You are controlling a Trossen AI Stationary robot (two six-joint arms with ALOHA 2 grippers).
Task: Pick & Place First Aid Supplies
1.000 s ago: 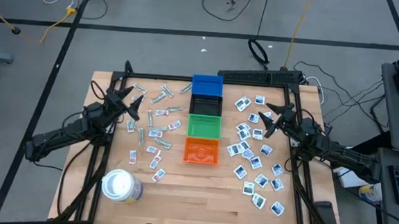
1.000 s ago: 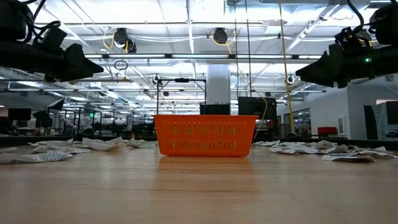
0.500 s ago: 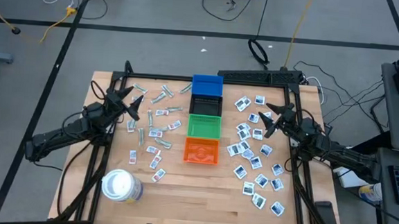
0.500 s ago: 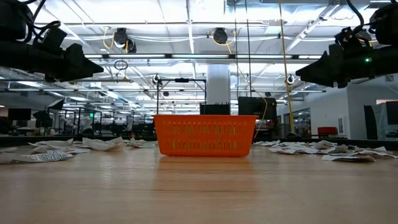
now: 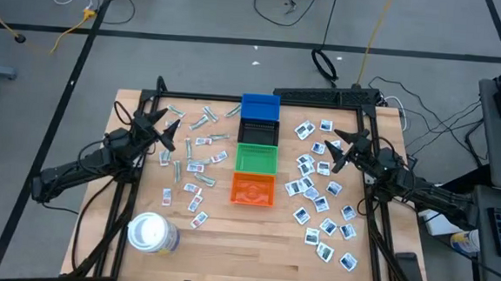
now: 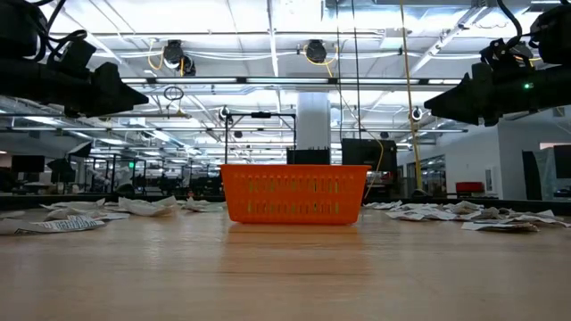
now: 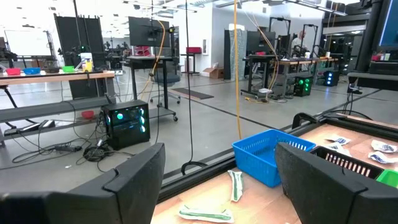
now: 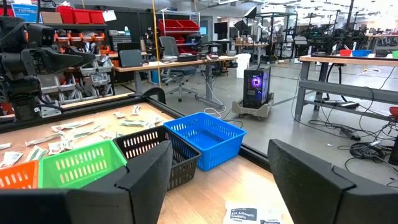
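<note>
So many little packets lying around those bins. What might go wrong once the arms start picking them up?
1. The white square packets lie crowded, some touching, so the open right gripper might lift two together.
2. The slim wrappers lie flat on the table; the open left gripper may slide over them.
3. The blue bin, green bin and orange bin stand close together, so a drop could land in the wrong one.

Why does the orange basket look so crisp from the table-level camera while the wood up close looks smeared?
Low view: focus sits on the orange plastic basket; the near wooden tabletop is soft, with pale sheen from the ceiling lights. High view: even light and only faint shadows under the small white packets.
</note>
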